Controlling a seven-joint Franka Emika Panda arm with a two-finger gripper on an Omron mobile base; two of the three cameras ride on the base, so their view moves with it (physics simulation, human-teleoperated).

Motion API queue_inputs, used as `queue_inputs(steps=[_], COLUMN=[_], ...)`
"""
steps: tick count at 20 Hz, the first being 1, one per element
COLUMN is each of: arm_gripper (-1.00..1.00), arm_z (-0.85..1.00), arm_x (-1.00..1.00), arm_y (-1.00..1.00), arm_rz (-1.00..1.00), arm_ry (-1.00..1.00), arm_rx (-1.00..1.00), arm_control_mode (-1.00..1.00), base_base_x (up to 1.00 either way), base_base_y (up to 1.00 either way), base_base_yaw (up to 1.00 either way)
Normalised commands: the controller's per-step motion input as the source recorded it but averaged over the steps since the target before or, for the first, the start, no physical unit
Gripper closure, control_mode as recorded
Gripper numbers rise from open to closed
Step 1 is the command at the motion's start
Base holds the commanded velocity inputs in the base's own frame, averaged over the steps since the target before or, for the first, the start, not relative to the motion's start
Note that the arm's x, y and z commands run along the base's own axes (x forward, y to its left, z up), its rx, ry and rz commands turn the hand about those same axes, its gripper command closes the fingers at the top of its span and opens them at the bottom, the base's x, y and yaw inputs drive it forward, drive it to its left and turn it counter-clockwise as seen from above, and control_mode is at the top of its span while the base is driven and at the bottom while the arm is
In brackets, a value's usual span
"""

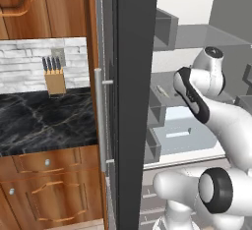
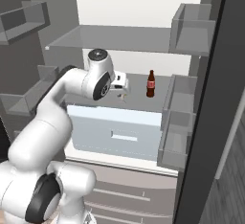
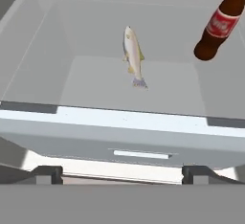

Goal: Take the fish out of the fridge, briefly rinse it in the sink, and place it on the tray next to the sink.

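Inside the open fridge (image 2: 143, 36), its dark door (image 1: 130, 101) swung wide, the white arm (image 2: 52, 108) reaches over the pale drawer (image 2: 115, 134) toward the middle shelf (image 3: 119, 82). The hand (image 3: 122, 173) hangs above the shelf's near edge with its fingers spread wide and nothing between them. The fish (image 3: 133, 56) lies flat on the shelf just beyond, lengthwise to the fingers, tail nearest; a brown bottle (image 3: 221, 24) stands well apart to its right. Judged from this, only the opening of the fridge is done: the fish is not yet grasped, and lifting it out, rinsing it at the sink and setting it on the tray all remain. To the left, a knife block (image 1: 54, 76) sits on the black marble bench (image 1: 44, 121).
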Motion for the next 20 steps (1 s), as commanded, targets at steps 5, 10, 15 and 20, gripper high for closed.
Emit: queue_inputs(steps=[5,10,15,20], arm_gripper=[-1.0,-1.0,-1.0,-1.0], arm_z=[-0.26,-0.25,-0.51,-0.23], arm_x=[0.84,0.32,0.14,0.47], arm_y=[0.0,0.0,0.0,-0.04], arm_rz=[0.0,0.0,0.0,0.0], arm_ry=[0.0,0.01,0.0,0.0], arm_rx=[0.0,0.0,-0.03,0.0], arm_control_mode=[-1.0,-1.0,-1.0,-1.0], base_base_x=[0.0,0.0,0.0,0.0], base_base_y=[0.0,0.0,0.0,0.0], base_base_yaw=[0.0,0.0,0.0,0.0])
